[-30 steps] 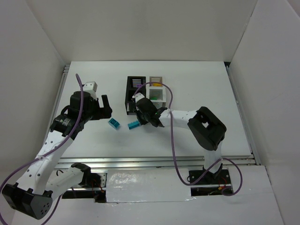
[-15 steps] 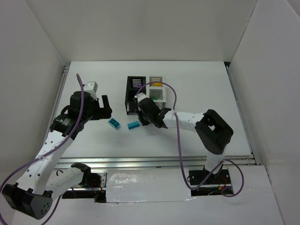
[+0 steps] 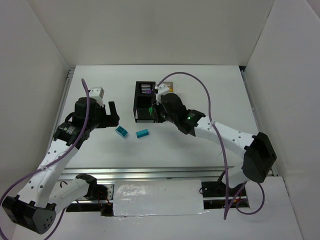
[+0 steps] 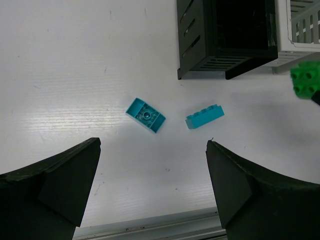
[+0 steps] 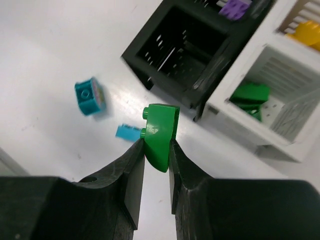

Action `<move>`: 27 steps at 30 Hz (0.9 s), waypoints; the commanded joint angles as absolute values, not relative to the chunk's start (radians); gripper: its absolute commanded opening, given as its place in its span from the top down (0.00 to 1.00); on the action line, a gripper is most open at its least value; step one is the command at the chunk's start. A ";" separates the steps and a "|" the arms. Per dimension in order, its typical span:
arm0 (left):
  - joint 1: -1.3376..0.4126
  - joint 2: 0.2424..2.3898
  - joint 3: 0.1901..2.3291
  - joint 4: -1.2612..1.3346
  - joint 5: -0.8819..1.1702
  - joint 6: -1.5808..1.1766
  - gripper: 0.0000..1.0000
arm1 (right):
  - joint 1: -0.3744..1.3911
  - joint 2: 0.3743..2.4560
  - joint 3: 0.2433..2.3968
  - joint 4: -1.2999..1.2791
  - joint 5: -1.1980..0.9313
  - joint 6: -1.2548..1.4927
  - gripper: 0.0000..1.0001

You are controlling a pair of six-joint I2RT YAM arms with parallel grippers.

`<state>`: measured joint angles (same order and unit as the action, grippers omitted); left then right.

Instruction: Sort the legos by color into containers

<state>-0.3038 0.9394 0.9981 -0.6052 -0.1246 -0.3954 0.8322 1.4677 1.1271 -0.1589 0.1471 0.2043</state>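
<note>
**Top external.** Left tool [image 3: 114,113]: fingers apart, hanging over the counter [image 3: 215,90] just left of two loose pieces, a square teal lego [image 3: 121,131] and a long teal lego [image 3: 143,133]. Right tool [image 3: 156,111]: at the near side of the containers [image 3: 136,102]; grip unreadable from this view.

**Left wrist.** Left tool's fingers stood wide apart with nothing between them. The square and long teal legos lay near each other, not touching, in front of the front black container [image 4: 200,62].

**Right wrist.** Right tool was clamped on a green lego [image 5: 160,132], held above the counter before the front black container. Front white container [image 5: 235,125]: held stored green legos [image 5: 250,94]. Rear boxes: purple lego [image 5: 235,7], yellow lego [image 5: 306,31].
</note>
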 commanded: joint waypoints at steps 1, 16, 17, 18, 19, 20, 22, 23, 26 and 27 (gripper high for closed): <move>-0.299 0.920 0.994 -0.572 -0.123 -0.388 0.01 | 0.775 1.477 1.207 -0.213 0.206 0.206 1.00; -0.299 0.913 0.992 -0.571 -0.120 -0.387 0.00 | 0.588 1.681 1.391 -0.268 0.201 0.204 0.98; -0.299 0.914 0.992 -0.571 -0.120 -0.388 0.00 | 0.589 1.681 1.387 -0.264 0.196 0.206 0.98; -0.299 0.913 0.992 -0.571 -0.123 -0.388 0.01 | 0.589 1.678 1.376 -0.252 0.193 0.206 0.94; -0.299 0.911 0.992 -0.568 -0.123 -0.388 0.01 | 0.588 1.674 1.370 -0.245 0.193 0.207 0.91; -0.299 0.911 0.991 -0.568 -0.121 -0.388 0.00 | 0.588 1.671 1.368 -0.244 0.195 0.209 0.85; -0.299 0.917 0.991 -0.569 -0.117 -0.388 0.01 | 0.588 1.672 1.368 -0.244 0.195 0.207 0.54; -0.299 0.919 0.994 -0.569 -0.114 -0.387 0.00 | 0.589 1.672 1.368 -0.244 0.198 0.209 0.50; -0.299 0.919 0.992 -0.569 -0.117 -0.387 0.00 | 0.589 1.677 1.379 -0.258 0.210 0.206 0.45; -0.299 0.919 0.992 -0.569 -0.117 -0.387 0.00 | 0.589 1.677 1.374 -0.255 0.212 0.206 0.42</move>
